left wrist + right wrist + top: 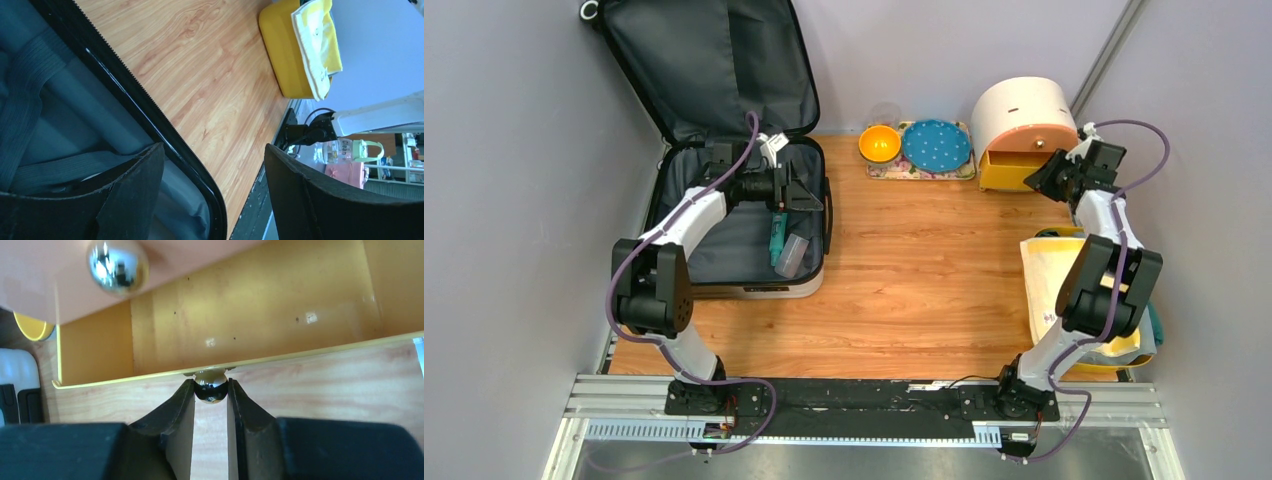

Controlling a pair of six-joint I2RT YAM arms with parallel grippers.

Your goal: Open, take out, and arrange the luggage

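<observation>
- Luggage (pixel 729 240) lies open at the far-left corner of the table (pixel 904 270). The base is flat on the wood and the lid is propped up against the back wall, so the dark lining is exposed and easy to reach from above.
- Contents not yet out: a teal item (pixel 777 238) and a small clear box (pixel 792 255) lie inside the base, against its right rim.
- Left gripper (pixel 804 192) hovers over that right rim with its claw released, jaws wide and nothing between them. The wrist view looks past the black zipper edge to bare wood. My read is that it is poised for a pick from the base.
- Right gripper (pixel 1036 178) is at the table's far-right corner, at the round drawer box (pixel 1022 110). Its claw is pinched on the drawer knob (pixel 210 390), a finger pressed to each side of the small metal ball.
- Yellow drawer (pixel 250 315) stands pulled out and looks bare inside. The grip on the knob suggests the drawer is being worked as a place to stow things.
- Yellow bin (pixel 282 55) sits at the table's near-right edge with a folded cream cloth (pixel 315 45) draped in it.
- Orange bowl (pixel 879 143) and blue plate (pixel 936 145) rest on a mat at the middle of the table's far edge.
- Judgement: opening is done, and taking out and arranging are only partly done.
</observation>
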